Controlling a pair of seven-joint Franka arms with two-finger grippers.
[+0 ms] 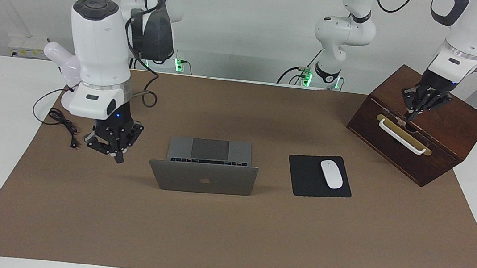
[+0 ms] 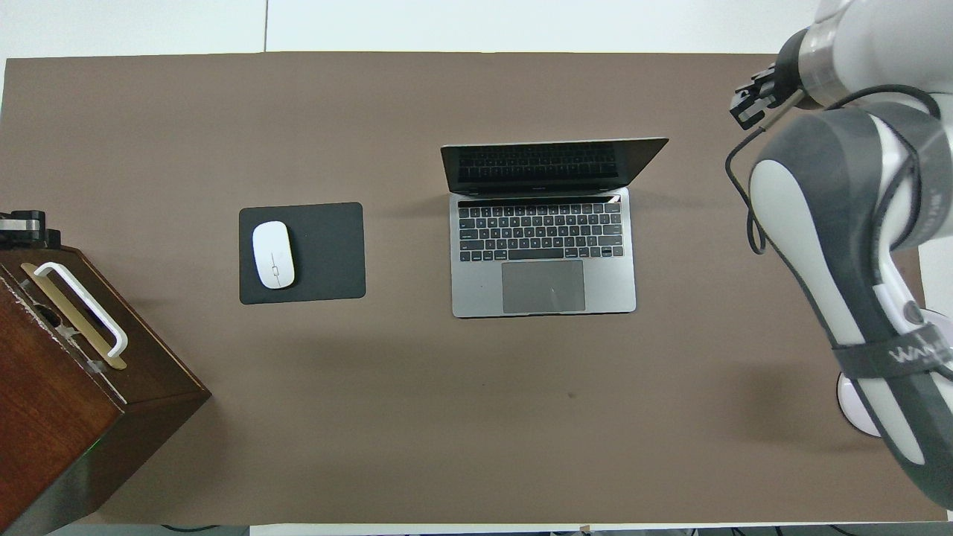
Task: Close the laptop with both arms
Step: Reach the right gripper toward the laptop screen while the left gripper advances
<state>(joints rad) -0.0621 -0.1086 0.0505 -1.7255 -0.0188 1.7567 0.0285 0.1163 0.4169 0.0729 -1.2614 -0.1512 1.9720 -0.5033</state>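
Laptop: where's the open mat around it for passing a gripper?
Bare mat lies between the laptop and the mouse pad, and farther from the robots than its raised lid. Toward the right arm's end, the shut right gripper hangs beside it. The wooden box crowds the left arm's end.

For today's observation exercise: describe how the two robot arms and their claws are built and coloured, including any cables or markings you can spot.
Both arms are glossy white, rounded segments with dark grey joint caps and bands. The right arm carries black cables looped along it and a small blue light near its wrist. The left arm has similar black cabling. The right claw and left claw are black, angular linkages. Lettering on one dark band in the overhead view is unreadable.
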